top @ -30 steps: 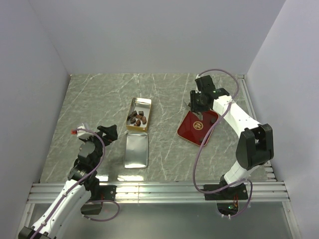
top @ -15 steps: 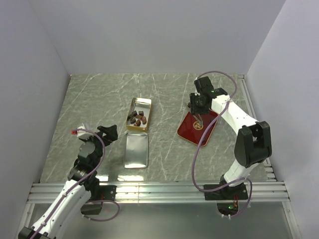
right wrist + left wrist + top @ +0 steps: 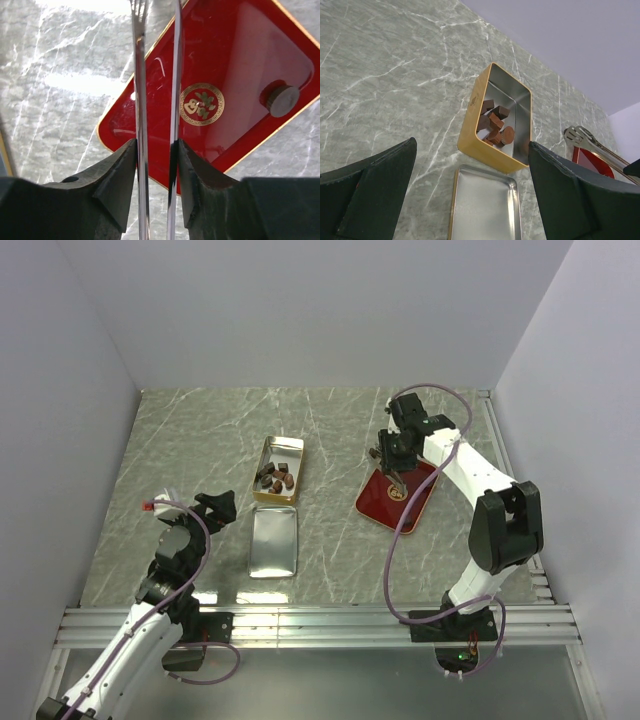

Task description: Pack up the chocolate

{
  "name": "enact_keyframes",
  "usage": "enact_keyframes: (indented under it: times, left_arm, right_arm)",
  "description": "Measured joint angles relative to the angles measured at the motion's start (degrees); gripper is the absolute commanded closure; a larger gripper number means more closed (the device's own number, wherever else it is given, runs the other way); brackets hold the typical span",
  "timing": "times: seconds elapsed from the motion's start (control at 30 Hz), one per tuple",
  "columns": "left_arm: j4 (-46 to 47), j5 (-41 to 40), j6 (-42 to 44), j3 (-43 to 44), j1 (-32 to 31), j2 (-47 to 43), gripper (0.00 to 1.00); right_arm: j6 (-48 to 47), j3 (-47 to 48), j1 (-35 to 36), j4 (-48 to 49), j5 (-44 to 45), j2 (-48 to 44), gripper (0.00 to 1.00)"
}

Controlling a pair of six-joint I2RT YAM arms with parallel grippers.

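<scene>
Several brown chocolate chunks [image 3: 275,477] lie in the open gold tin [image 3: 280,452], also in the left wrist view [image 3: 492,122] inside the tin [image 3: 472,107]. One round chocolate piece [image 3: 282,100] sits on the red tray [image 3: 250,55]. My right gripper [image 3: 156,145] is shut on metal tongs [image 3: 140,90] and holds them above the tray's [image 3: 417,502] left part; in the top view it [image 3: 392,455] hangs over the tray's far corner. The tong tips are empty. My left gripper [image 3: 213,508] is open and empty, left of the lid, its jaws wide apart [image 3: 472,144].
The tin's silver lid [image 3: 273,543] lies inside-up just in front of the tin, also in the left wrist view [image 3: 485,205]. Grey walls close in the marble table [image 3: 180,440] on three sides. The tongs show at the left wrist view's right edge [image 3: 590,142].
My right gripper with the tongs has shifted slightly lower and turned over the red tray. The left arm has not moved.
</scene>
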Motion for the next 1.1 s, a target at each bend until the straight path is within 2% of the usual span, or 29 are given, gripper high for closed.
enact_keyframes:
  times: [0.33,0.5,0.73,1.1]
  left_arm:
    - [-0.33,-0.31,-0.02,0.0,-0.24,-0.04,0.01]
    - [-0.5,-0.39,-0.04,0.0,-0.28,-0.39,0.01]
    - [-0.74,-0.68,-0.07,0.0,-0.37,-0.39,0.01]
    - [-0.74,-0.76,-0.2,0.0,-0.39,-0.26,0.01]
  right_arm:
    - [-0.5,0.07,0.0,-0.85,-2.93,-0.22,0.59]
    - [-0.48,0.07,0.0,-0.85,-2.84,-0.22,0.67]
    - [-0.22,0.04,0.0,-0.76,-2.62,-0.57,0.7]
    - [0.87,-0.85,1.2,0.02,-3.45,-13.03,0.7]
